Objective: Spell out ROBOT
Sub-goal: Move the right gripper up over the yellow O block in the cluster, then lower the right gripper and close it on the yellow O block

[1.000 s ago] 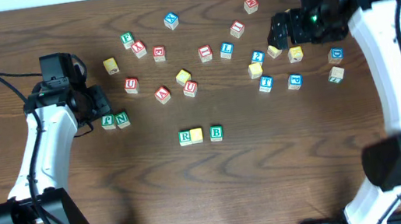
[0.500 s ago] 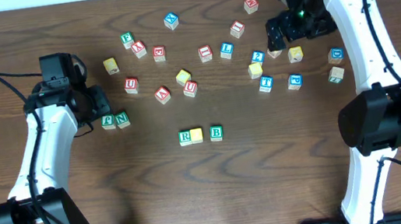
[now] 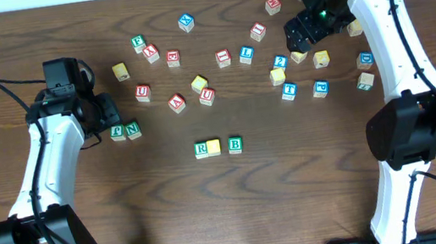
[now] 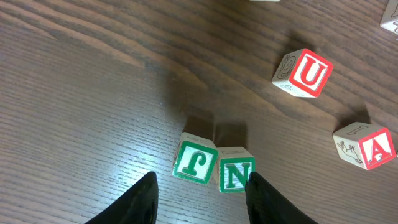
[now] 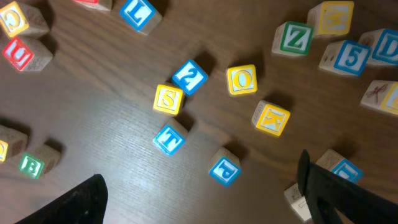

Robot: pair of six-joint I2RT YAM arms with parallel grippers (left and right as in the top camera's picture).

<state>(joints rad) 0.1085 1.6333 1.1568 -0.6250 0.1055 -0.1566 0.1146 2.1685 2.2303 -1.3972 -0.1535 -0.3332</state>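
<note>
Overhead, three cubes are sitting in a row about the middle of the desk, a little toward its front edge. The green R cube (image 3: 201,149) is touching a yellow-faced cube (image 3: 214,146), and the green B cube (image 3: 235,144) is lying just beside that. By my reading, the word is waiting on its second O, then the T.

The right gripper (image 5: 199,179) is hovering over the scatter toward the desk's far right corner, its pincer standing wide apart and clamping nothing. Beneath it the yellow O cube (image 5: 241,80) is lying face up, with a blue 2 cube (image 5: 189,76) just beside it and a yellow K cube (image 5: 271,118) near. The blue T cube (image 5: 169,139) is lying close by, next to a yellow S cube (image 5: 168,99).

The next move is probably calling for a descent astride the O without nudging those neighbours, then a carry to the bare spot past the B.

The right arm is reaching from the front along the right edge and bending inward at the wrist. The left arm is crooking along the left edge. The left gripper (image 3: 111,118) is keeping its fingers partly apart on nothing, the green J cube (image 4: 194,163) and green N cube (image 4: 236,173) lying just beyond its tips.
</note>
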